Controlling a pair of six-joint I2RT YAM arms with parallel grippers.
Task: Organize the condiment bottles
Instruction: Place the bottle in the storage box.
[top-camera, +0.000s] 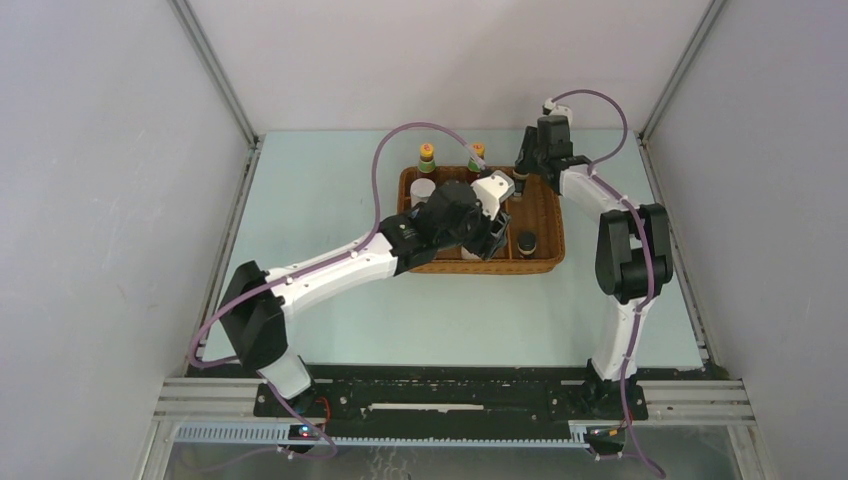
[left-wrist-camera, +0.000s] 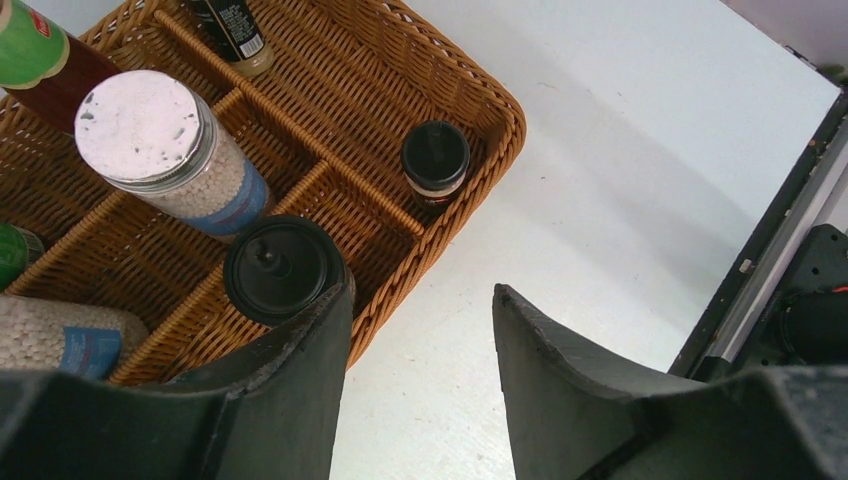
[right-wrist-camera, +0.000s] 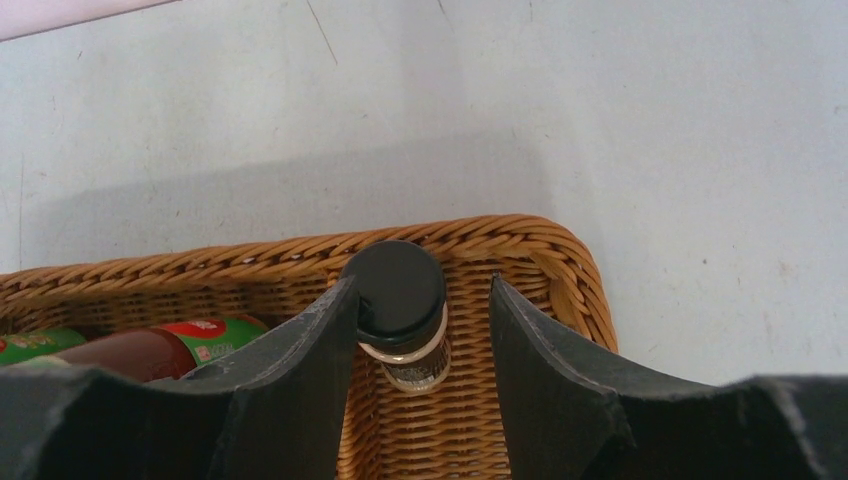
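Note:
The wicker tray (top-camera: 545, 215) holds the condiment bottles. My right gripper (right-wrist-camera: 422, 283) hangs open over the tray's far right corner, its jaws on either side of a tiny dark black-capped bottle (right-wrist-camera: 400, 290). The left finger is above the cap and the right finger stands apart from it. My left gripper (left-wrist-camera: 422, 295) is open and empty over the tray, beside a black-capped bottle (left-wrist-camera: 283, 268). A silver-topped shaker (left-wrist-camera: 150, 130) stands in another compartment, and another tiny dark bottle (left-wrist-camera: 435, 160) stands in the same compartment as the first. Two yellow-capped sauce bottles (top-camera: 427, 155) stand at the tray's far side.
The tray's dividers (left-wrist-camera: 330, 170) split it into several compartments. A second shaker (left-wrist-camera: 60, 335) shows at the left edge of the left wrist view. A black rail (left-wrist-camera: 770, 250) runs along the table's near edge. Grey walls enclose the table on three sides.

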